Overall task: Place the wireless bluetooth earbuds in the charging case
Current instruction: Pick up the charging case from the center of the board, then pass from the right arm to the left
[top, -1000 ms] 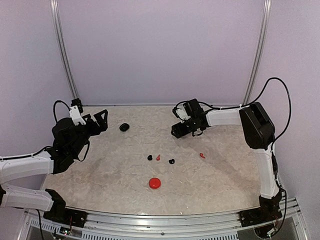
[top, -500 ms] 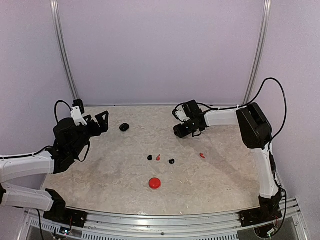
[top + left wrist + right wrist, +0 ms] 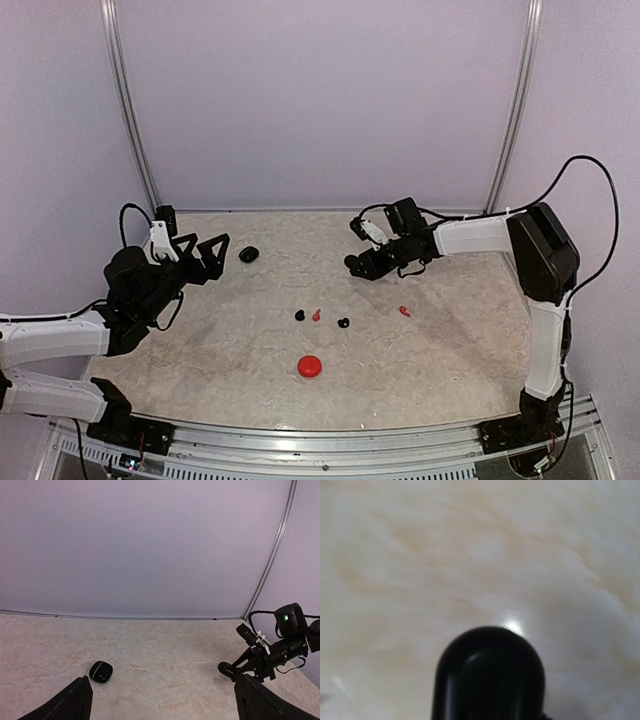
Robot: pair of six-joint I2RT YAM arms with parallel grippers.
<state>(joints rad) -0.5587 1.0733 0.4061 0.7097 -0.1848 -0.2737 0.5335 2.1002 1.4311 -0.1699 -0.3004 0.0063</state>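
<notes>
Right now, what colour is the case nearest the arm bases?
The case is red; the top view shows it best.

beige table (marbled, cream-veined), red case, black case, lilac wall.

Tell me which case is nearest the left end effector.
The black case, just right of the left end effector; the red case lies farther, toward the front.
</notes>
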